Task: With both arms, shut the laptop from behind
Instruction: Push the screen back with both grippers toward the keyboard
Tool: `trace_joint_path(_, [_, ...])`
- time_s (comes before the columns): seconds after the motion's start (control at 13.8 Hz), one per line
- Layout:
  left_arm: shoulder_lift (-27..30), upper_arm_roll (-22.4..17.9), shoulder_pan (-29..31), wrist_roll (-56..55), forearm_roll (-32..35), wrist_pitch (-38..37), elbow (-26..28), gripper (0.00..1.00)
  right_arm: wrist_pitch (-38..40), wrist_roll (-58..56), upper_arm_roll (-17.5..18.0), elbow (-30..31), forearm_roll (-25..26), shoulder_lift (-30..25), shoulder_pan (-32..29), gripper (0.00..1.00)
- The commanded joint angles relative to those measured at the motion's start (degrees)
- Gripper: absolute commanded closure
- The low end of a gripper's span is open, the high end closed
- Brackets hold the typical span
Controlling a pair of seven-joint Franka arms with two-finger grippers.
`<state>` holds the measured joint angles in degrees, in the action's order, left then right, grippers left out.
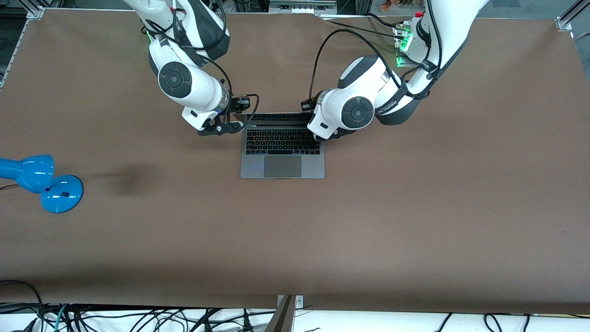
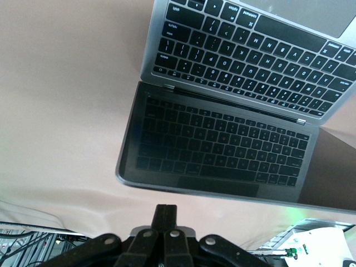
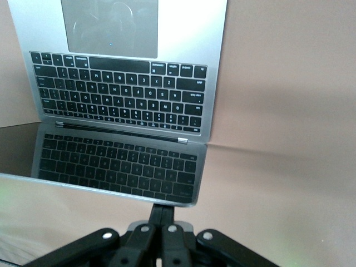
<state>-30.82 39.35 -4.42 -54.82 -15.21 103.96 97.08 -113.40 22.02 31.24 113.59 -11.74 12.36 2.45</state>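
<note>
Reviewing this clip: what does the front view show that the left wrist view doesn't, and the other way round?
Front view only: both arms over the laptop's lid end, the right gripper, a blue lamp toward the right arm's end.
Left wrist view only: the keyboard mirrored in the dark screen.
Both: the open laptop on the brown table.

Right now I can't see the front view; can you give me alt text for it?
A slim grey metal laptop lies open mid-table, its lid upright. The right claw and left claw flank its hinge corners, each at its own arm's side. A glossy blue desk lamp sits toward the right arm's end of the brown table.
</note>
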Motion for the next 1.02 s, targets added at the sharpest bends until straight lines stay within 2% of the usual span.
trace_joint_path(0.0, [-2.13, -0.5, -0.33, 0.68, 1.76, -0.25, -2.68, 1.0, -1.12, -2.33, -0.21, -0.21, 0.75, 0.82, -0.52, 1.0])
trace_joint_path(0.51, [-6.62, -0.76, -0.5, 0.33, 5.28, -0.16, -5.93, 1.0, -2.88, -2.86, -0.65, -1.96, 0.75, 3.63, -0.52, 1.0])
trace_joint_path(0.94, [-8.9, -0.76, -0.5, 0.15, 6.77, 2.73, -6.2, 1.0, -2.97, -2.95, -1.44, -3.55, 1.89, 4.95, -0.52, 1.0])
